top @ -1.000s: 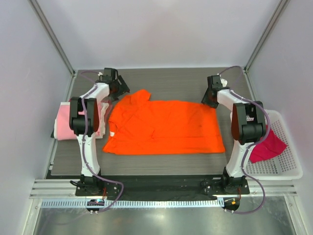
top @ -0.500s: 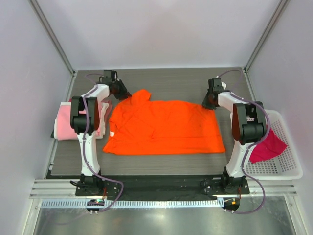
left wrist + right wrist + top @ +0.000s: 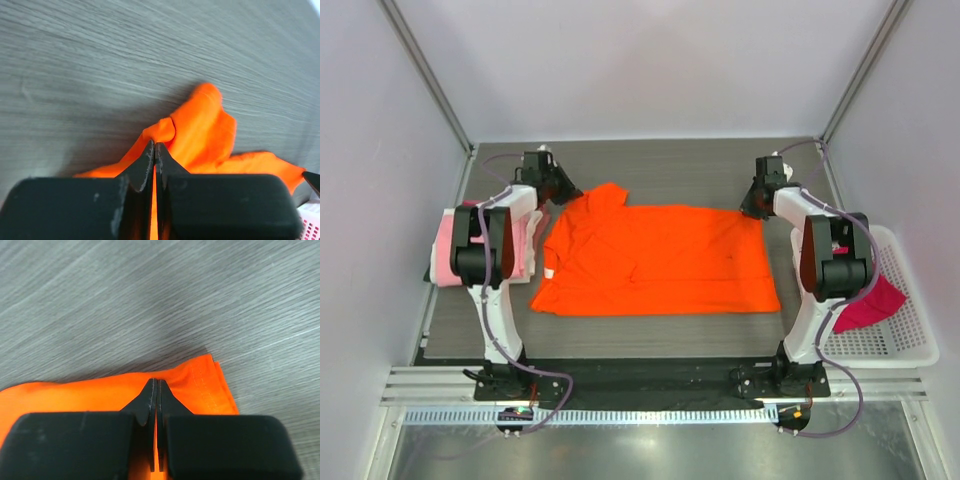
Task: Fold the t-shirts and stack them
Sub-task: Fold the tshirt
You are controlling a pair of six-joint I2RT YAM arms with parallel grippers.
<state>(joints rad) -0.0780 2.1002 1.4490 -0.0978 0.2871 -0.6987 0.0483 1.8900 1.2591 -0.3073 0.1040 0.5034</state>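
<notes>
A bright orange t-shirt lies spread flat across the middle of the grey table. My left gripper is shut on its far left corner; the left wrist view shows orange cloth pinched between the jaws of that gripper. My right gripper is shut on the shirt's far right corner, with the hemmed edge bunched at the tips of this gripper. Folded light pink and white t-shirts lie stacked at the table's left edge. A magenta t-shirt lies in the basket.
A white plastic lattice basket stands off the table's right side. Pale walls and metal frame posts close in the back and sides. Both arm bases sit on the rail at the near edge.
Both grippers have closed on the orange shirt's far corners. The left arm shifted slightly left and back, and the right gripper rose a little.
</notes>
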